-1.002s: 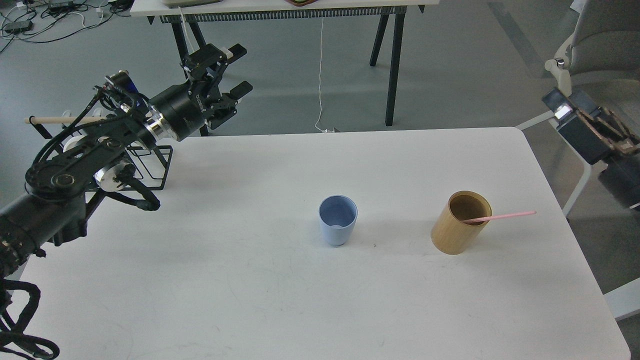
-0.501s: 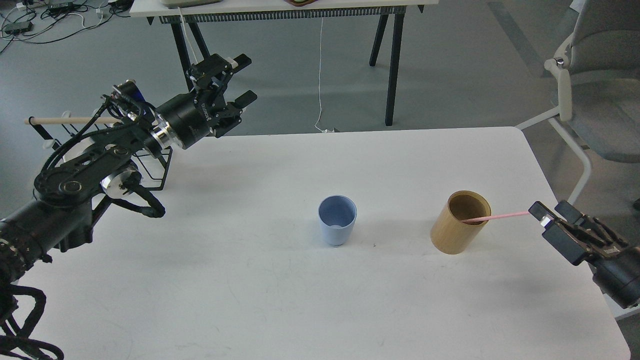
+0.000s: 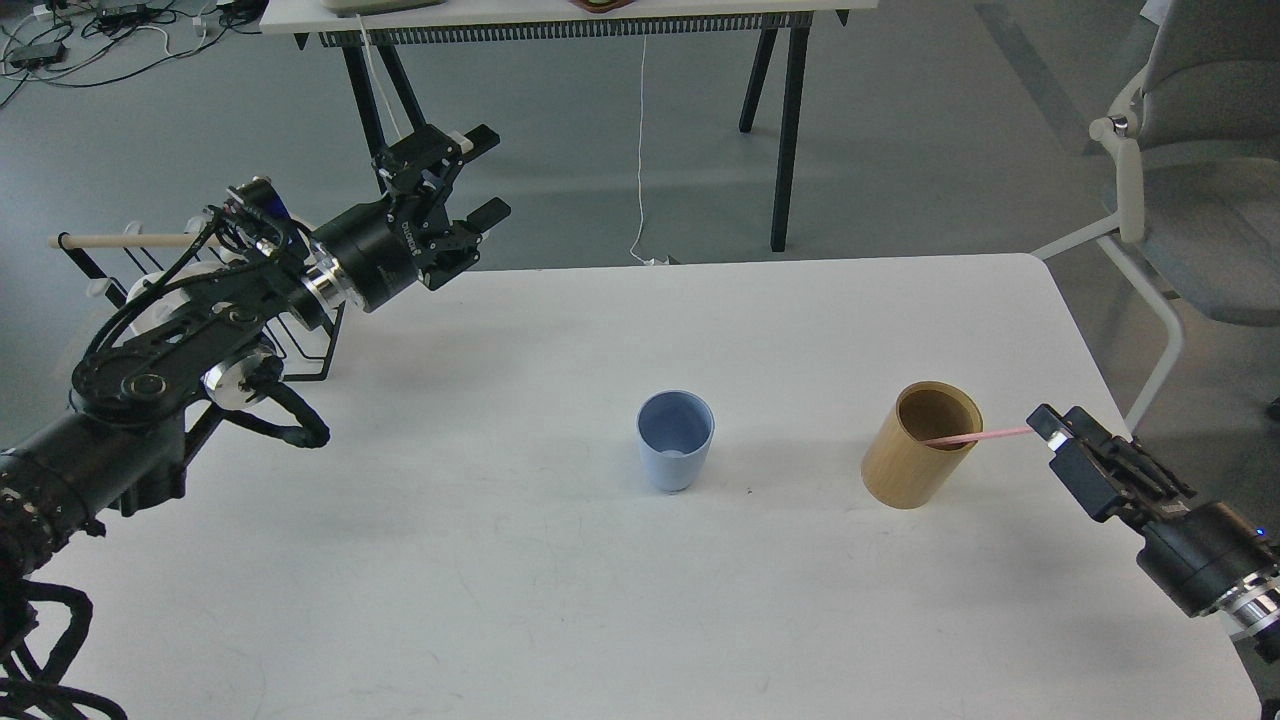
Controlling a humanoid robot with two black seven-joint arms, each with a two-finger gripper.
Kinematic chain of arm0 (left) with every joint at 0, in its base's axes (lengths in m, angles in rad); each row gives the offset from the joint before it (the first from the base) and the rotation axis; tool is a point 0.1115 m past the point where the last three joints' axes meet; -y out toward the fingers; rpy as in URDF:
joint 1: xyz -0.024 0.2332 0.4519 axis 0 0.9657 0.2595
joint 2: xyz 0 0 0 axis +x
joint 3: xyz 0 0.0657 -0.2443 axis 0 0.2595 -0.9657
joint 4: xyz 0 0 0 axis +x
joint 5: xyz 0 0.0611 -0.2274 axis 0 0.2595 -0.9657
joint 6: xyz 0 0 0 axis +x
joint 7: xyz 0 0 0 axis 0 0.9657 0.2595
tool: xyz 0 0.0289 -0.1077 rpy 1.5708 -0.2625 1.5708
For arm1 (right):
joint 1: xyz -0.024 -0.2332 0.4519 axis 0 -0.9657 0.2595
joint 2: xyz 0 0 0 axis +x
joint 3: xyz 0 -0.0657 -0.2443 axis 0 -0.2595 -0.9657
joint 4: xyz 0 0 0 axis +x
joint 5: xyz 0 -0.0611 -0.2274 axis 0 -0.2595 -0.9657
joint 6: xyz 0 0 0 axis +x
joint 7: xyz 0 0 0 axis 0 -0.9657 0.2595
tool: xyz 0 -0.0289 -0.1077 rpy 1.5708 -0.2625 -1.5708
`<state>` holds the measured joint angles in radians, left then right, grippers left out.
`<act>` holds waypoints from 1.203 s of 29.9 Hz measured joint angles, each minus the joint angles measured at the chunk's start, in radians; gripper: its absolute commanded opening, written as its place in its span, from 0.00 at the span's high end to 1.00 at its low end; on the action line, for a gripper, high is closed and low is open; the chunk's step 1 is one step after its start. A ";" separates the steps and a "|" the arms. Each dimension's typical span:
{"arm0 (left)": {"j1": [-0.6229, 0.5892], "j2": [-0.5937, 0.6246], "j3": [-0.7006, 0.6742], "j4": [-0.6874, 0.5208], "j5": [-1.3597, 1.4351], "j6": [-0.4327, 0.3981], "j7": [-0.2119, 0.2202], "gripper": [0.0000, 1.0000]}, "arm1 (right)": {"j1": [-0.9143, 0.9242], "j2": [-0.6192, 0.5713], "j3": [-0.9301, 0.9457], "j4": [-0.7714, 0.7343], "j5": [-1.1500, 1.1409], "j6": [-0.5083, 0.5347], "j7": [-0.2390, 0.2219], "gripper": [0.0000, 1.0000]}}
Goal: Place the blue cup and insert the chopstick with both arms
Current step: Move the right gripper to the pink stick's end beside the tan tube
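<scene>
The light-blue cup stands upright and empty near the middle of the white table. To its right a tan wooden cup stands upright, and the pink chopstick leans in it with its free end sticking out to the right. My right gripper comes in from the lower right with its fingers apart, and the chopstick's outer tip lies right at them. Whether they touch it is unclear. My left gripper hangs open and empty over the table's far left edge, well away from both cups.
A black wire rack with a pale wooden rod stands at the table's left edge, behind my left arm. A grey chair is off the right side. Another table's legs stand on the floor behind.
My right arm has swung down and leftward, so its gripper is now at the chopstick's free end. The left gripper shifted only slightly. Cups and chopstick have not moved.
</scene>
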<state>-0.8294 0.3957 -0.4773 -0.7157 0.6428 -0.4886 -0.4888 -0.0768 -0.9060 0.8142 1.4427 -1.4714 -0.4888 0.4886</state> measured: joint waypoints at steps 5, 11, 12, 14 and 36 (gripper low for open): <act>0.001 0.000 -0.001 0.001 0.000 0.000 0.000 0.11 | 0.035 0.003 -0.037 -0.028 0.002 0.000 0.000 0.55; 0.008 0.000 -0.001 0.002 -0.001 0.000 0.000 0.11 | 0.040 0.012 -0.043 -0.031 0.001 0.000 0.000 0.63; 0.008 0.000 -0.001 0.002 -0.001 0.000 0.000 0.11 | 0.040 0.013 -0.043 -0.031 0.001 0.000 0.000 0.64; 0.011 -0.006 -0.001 0.002 -0.001 0.000 0.000 0.11 | 0.040 0.014 -0.043 -0.031 0.001 0.000 0.000 0.66; 0.022 -0.025 -0.002 0.005 0.000 0.000 0.000 0.11 | 0.055 0.009 -0.044 -0.030 -0.002 0.000 0.000 0.84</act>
<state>-0.8070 0.3712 -0.4789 -0.7110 0.6428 -0.4887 -0.4888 -0.0216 -0.8973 0.7700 1.4128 -1.4730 -0.4886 0.4886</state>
